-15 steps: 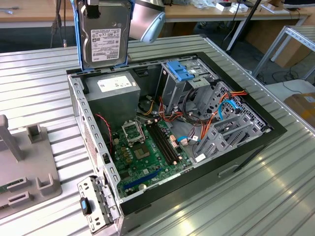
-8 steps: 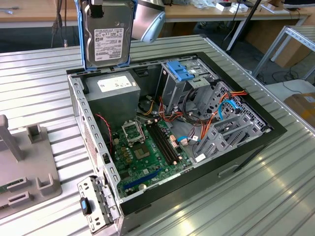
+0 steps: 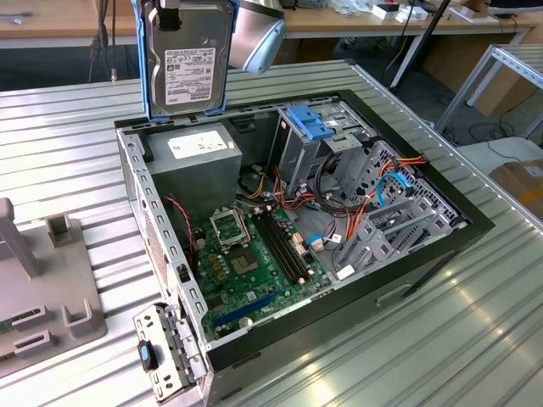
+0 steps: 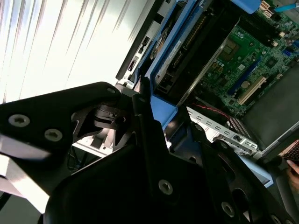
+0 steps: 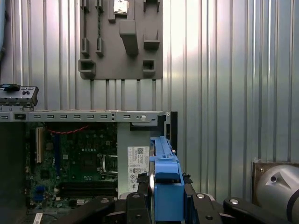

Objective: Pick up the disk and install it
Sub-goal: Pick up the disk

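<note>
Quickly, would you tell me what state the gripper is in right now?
Gripper: shut on the disk, holding it upright above the computer case.

We take this for a robotics lab or workshop: a ribbed metal worktable carries an opened computer case and a grey parts fixture, with wooden benches and a metal rack behind.

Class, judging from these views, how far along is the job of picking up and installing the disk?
Done: the disk is picked up and hangs upright above one corner of the open computer case. In hand: the gripper is clamped on the disk's blue carrier. Left: the installing, since the disk is not yet inside the case.
</note>
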`<control>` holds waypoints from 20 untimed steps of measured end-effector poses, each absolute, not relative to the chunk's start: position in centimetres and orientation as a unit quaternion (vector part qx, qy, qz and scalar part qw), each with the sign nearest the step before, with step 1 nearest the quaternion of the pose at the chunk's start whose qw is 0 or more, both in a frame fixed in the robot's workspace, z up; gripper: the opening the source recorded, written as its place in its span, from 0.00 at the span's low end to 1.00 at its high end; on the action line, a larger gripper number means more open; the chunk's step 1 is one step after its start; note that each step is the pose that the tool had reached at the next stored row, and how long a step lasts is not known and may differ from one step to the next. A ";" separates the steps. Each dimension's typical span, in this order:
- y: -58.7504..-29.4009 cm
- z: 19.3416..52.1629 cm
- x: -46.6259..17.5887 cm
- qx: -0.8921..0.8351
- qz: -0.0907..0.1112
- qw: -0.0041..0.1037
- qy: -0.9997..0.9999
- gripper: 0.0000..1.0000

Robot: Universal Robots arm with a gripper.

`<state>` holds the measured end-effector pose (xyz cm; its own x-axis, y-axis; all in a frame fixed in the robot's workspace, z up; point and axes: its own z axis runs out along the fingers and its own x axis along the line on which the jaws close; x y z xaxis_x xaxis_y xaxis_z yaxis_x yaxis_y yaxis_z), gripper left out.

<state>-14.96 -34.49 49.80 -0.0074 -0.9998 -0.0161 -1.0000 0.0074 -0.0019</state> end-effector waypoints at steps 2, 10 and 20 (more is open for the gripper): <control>-34.5 49.8 -14.9 -0.704 0.005 0.006 0.710 0.37; -34.5 49.8 -14.8 -0.704 0.005 0.006 0.710 0.37; -34.3 49.8 -14.5 -0.704 0.005 0.006 0.710 0.37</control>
